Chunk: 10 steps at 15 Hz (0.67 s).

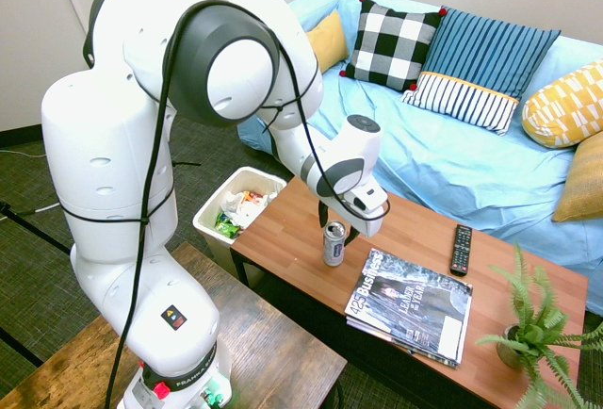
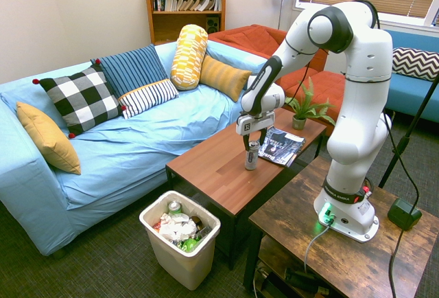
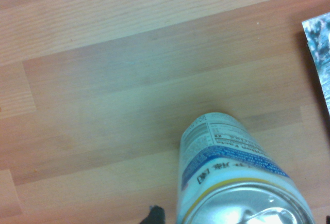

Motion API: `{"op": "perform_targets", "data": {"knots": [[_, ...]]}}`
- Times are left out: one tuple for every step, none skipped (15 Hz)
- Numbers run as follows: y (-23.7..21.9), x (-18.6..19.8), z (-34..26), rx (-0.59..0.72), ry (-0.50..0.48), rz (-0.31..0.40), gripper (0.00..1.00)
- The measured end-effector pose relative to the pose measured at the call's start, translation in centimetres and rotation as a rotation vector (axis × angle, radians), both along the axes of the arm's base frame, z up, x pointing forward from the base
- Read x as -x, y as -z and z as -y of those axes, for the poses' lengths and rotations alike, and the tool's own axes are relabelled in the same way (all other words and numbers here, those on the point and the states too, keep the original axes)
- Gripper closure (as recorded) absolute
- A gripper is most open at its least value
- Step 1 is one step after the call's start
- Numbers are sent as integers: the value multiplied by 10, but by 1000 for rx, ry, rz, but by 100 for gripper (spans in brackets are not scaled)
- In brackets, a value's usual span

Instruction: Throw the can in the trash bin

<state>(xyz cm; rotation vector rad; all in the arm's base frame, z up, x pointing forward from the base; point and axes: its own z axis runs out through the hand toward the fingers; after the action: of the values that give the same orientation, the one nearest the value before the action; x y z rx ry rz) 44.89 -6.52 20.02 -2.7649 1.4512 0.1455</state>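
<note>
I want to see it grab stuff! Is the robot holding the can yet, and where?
Not yet. The gripper is open, pointing down just above the can, which stands upright on the coffee table. Nothing is held.
</note>
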Motion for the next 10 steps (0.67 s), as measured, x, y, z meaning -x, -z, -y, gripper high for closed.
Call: {"op": "perform_targets", "data": {"knots": [[0, 0, -1, -1, -3, -2, 100], [0, -1, -3, -2, -6, -4, 100], [0, -1, -5, -4, -8, -6, 100], [0, -1, -6, -5, -7, -6, 100], [0, -1, -6, -6, -7, -5, 100], [-1, -1, -7, -7, -8, -4, 100], [-3, -2, -10, -7, -15, 1, 100], [-9, -4, -15, -6, -26, 15, 100], [-19, -7, -24, -6, -45, 37, 100], [-31, -11, -35, -6, -66, 63, 100]]}}
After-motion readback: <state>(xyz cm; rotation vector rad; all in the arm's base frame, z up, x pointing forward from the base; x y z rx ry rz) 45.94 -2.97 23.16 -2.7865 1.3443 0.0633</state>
